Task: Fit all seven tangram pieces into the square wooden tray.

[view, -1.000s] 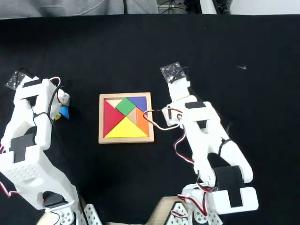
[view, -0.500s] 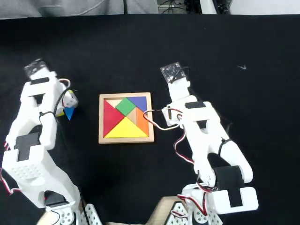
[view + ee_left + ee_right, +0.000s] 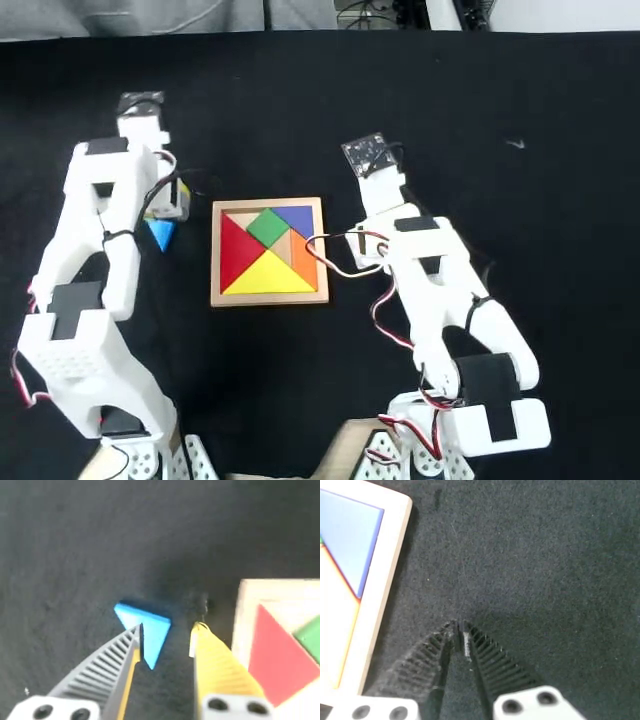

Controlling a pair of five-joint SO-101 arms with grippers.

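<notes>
Counting first: two arms, one tray (image 3: 270, 300), and six coloured pieces that I can make out. Five sit inside the tray: a red triangle (image 3: 235, 255), a yellow triangle (image 3: 268, 275), a green square (image 3: 267, 227), a dark blue triangle (image 3: 296, 216) and an orange piece (image 3: 304, 258). Two pale wood-toned patches sit among them, and I can't tell whether those are pieces or bare tray floor. The sixth, a light blue triangle (image 3: 152, 625), lies flat on the black counter (image 3: 500, 100) just outside the tray, on the left arm's side.

The left wrist view gives me what the high view can't. The left claw (image 3: 166, 629) is spread open and grips nothing. Its grey finger's tip overlaps the light blue triangle's edge, and its yellow finger sits nearer the tray's rim. From the right wrist view, the right claw (image 3: 459, 630) is pinched closed on nothing, tips touching, over bare counter just beside the tray corner that holds the dark blue triangle.

Pose: the left arm (image 3: 100, 220) stretches forward, wrist above the light blue triangle. The right arm (image 3: 430, 280) reaches along the tray's opposite side.
</notes>
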